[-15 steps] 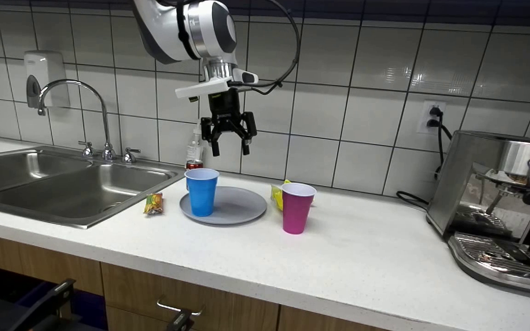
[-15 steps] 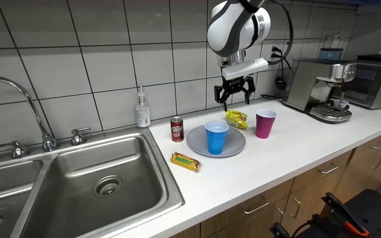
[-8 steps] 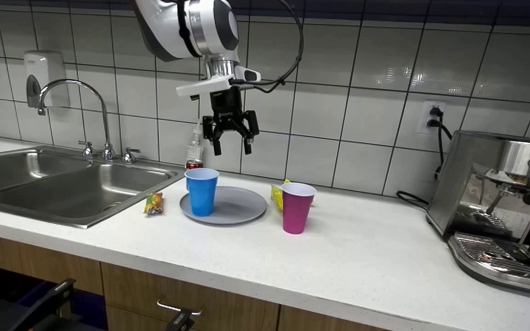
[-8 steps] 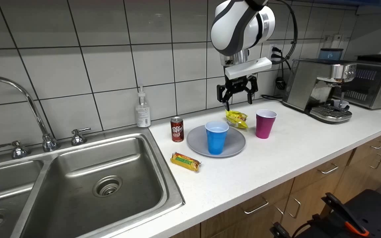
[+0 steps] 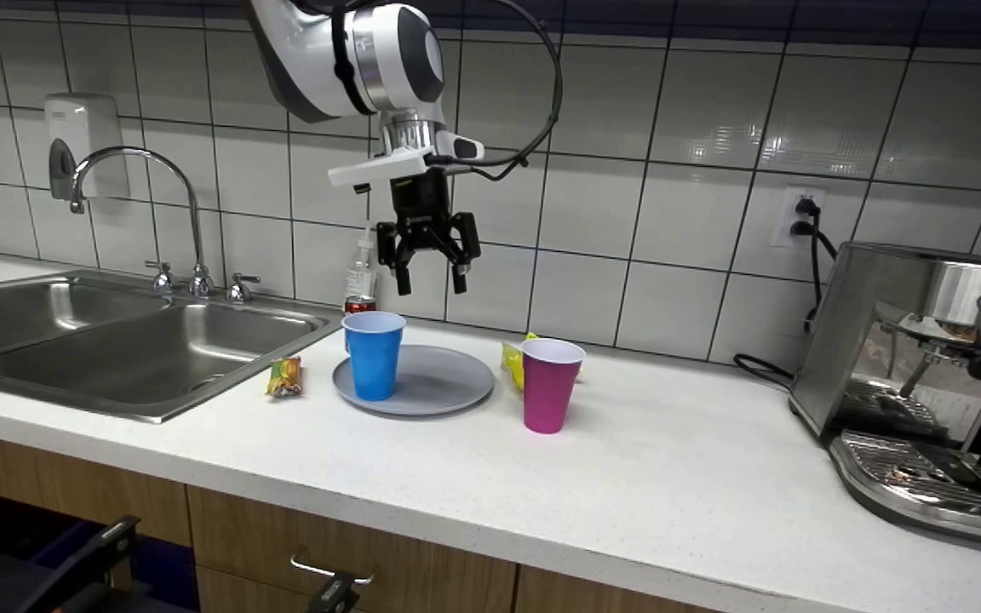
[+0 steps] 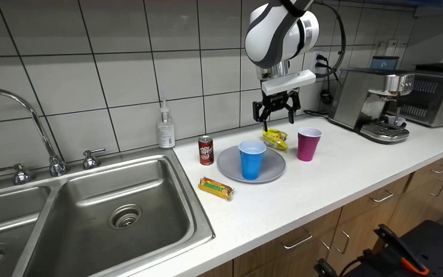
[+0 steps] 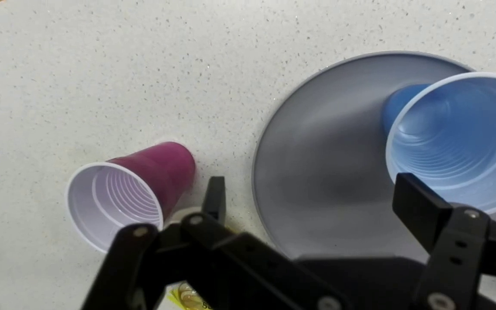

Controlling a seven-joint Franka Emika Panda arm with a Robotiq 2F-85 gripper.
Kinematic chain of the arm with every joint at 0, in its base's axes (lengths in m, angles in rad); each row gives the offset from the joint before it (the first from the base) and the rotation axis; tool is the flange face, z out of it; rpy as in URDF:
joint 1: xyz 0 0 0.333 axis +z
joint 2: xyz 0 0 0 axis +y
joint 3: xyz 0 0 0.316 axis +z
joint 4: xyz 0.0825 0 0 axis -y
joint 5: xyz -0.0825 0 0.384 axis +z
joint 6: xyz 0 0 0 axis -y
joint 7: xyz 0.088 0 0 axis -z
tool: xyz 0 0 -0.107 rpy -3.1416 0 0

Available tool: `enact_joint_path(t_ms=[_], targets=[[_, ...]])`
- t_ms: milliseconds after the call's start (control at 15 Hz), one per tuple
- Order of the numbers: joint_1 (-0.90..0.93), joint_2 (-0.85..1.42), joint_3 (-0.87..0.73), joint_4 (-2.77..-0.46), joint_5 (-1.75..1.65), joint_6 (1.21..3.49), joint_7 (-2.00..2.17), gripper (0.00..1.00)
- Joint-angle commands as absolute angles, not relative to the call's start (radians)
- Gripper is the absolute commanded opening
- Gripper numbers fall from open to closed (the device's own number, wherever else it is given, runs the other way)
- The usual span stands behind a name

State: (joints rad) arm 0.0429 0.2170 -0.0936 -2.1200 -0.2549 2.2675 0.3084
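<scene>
Gripper (image 5: 432, 283) hangs at upper middle in an exterior view, jaws apart and unloaded, presumably high to clear the blue cup (image 5: 374, 358) standing upright left of centre, supported by the gray plate (image 5: 448, 383).

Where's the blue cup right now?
In an exterior view, the blue cup stands upright on the gray plate, right of the soda can and left of the magenta cup; in the wrist view it's at the right edge.
</scene>
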Motion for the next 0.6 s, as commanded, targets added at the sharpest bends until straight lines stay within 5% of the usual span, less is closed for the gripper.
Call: enact_joint_path(t_ms=[0,533], targets=[[0.018,0.237,-0.098,-2.09,-0.233,2.264,0.327,1.0],[-0.034,0.294,-0.132,-2.028,-0.181,2.274,0.324,1.0]])
